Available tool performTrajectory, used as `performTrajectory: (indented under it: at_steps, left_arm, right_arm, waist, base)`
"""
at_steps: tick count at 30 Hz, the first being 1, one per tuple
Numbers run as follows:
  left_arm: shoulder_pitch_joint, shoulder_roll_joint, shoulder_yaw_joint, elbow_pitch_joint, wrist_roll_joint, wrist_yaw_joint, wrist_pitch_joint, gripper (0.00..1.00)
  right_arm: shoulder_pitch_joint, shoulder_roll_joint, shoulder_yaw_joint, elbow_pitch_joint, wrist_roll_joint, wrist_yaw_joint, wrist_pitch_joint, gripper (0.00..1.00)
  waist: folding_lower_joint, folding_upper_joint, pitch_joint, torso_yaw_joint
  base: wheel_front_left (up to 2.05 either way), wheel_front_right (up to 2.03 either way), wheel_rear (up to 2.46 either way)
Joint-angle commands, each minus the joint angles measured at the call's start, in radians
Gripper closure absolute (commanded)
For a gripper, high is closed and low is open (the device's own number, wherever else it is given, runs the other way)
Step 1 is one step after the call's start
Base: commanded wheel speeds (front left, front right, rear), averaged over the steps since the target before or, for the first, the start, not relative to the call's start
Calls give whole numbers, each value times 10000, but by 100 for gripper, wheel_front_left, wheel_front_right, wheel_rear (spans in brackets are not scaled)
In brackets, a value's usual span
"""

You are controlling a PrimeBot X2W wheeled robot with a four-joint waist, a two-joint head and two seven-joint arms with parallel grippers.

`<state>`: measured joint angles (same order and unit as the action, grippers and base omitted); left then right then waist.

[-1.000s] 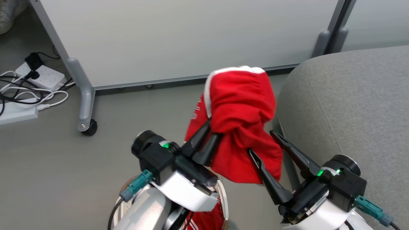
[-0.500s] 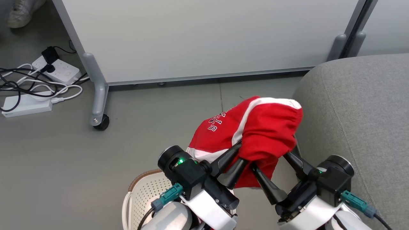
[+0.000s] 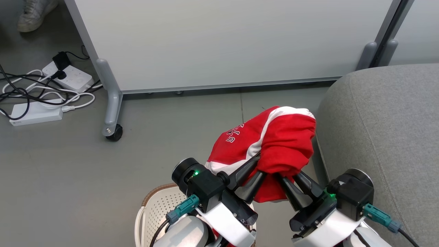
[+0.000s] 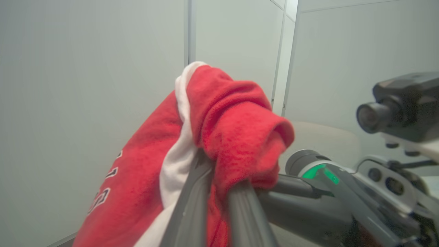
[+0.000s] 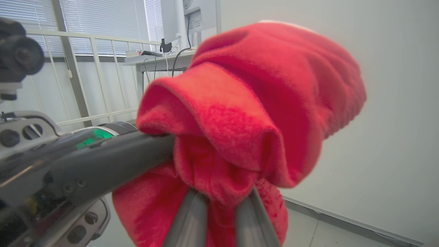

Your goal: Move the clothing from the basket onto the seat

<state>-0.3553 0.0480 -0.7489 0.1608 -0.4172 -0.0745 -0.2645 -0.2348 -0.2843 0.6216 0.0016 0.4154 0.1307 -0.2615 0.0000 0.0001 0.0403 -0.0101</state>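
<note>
A bunched red garment of the clothing (image 3: 281, 144), with a white stripe and white lettering, hangs in the air between the basket and the seat. My left gripper (image 3: 261, 166) is shut on its lower left fold, and the left wrist view shows the clothing (image 4: 233, 130) pinched at the left gripper (image 4: 219, 175). My right gripper (image 3: 288, 175) is shut on the lower right fold, and the clothing (image 5: 267, 103) bulges over the right gripper (image 5: 223, 197). The cream basket (image 3: 151, 209) sits below my left arm, mostly hidden. The grey seat (image 3: 384, 137) lies just to the right.
A pale wheeled partition panel (image 3: 223, 41) stands behind, its caster (image 3: 115, 132) on the grey floor. White power strips and tangled cables (image 3: 37, 113) lie at the left. A person's shoe (image 3: 34, 13) shows at the top left.
My right gripper, open beside the garment a second ago, has closed on it. The head camera has shifted; the garment now hangs with its lettering showing.
</note>
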Motion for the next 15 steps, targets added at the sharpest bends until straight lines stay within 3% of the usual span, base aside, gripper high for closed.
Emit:
performTrajectory:
  at_steps: [1,7,8,9,11,13,14,15]
  left_arm:
    - [-80,44,43,50,-39,54,15,100]
    - [-36,50,162,44,-48,92,15,100]
    - [-27,55,183,50,-52,92,17,94]
    - [-20,55,201,49,-49,86,17,74]
    - [-3,53,229,49,-7,60,17,52]
    - [37,47,287,25,51,44,15,6]
    - [63,47,316,19,73,41,14,0]
    - [68,47,333,34,194,52,14,0]
  right_arm:
    - [50,43,-84,-123,3,2,-48,100]
    - [141,201,-445,-206,-122,2,-49,100]
    - [162,229,-525,-227,-197,2,-49,100]
    - [188,275,-567,-253,-220,2,-49,100]
    - [278,357,-639,-266,-301,2,-49,100]
    - [366,469,-835,-243,-383,2,-48,100]
    - [380,490,-921,-218,-438,2,-48,100]
    - [392,528,-992,-209,-482,2,-48,100]
  waist:
    - [0,-1,-7,9]
    - [0,-1,-29,-8]
    - [0,-1,-27,-15]
    - [0,-1,-22,-21]
    - [0,-1,-24,-37]
    - [0,-1,-33,-63]
    - [0,-1,-45,-79]
    - [0,-1,-71,-100]
  base:
    - [0,0,0]
    - [0,0,0]
    - [0,0,0]
    - [0,0,0]
    - [0,0,0]
    - [0,0,0]
    - [0,0,0]
    - [0,0,0]
